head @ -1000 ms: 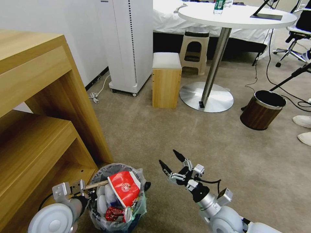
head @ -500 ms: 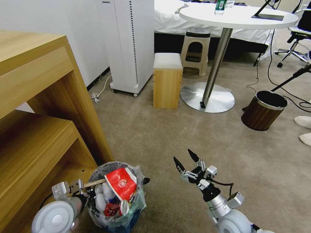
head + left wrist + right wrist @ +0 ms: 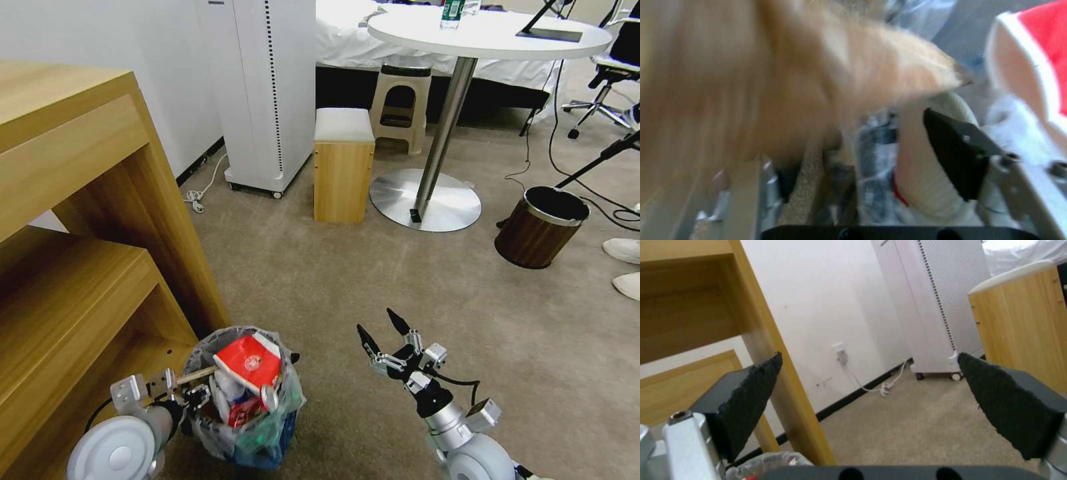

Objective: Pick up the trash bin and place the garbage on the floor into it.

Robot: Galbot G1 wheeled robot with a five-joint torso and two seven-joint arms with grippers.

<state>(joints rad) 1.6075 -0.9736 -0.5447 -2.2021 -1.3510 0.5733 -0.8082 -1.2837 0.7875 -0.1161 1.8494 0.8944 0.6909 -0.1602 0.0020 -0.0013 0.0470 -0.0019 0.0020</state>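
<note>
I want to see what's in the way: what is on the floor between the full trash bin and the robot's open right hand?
Nothing: the head view shows bare beige carpet between the trash bin and the right gripper.

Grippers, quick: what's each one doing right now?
Left gripper: opening, letting go of the trash bin rim, bin full of litter.
Right gripper: open, holding nothing, hanging above the carpet.

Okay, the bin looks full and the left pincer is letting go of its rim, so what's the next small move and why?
Probably finish opening the left pincer and ease it clear without tipping the trash bin. It stands upright on the floor, with the left pincer letting go of its rim and the red cup poking above the top, so a tilt could spill it. The right pincer hangs open beside it.
</note>
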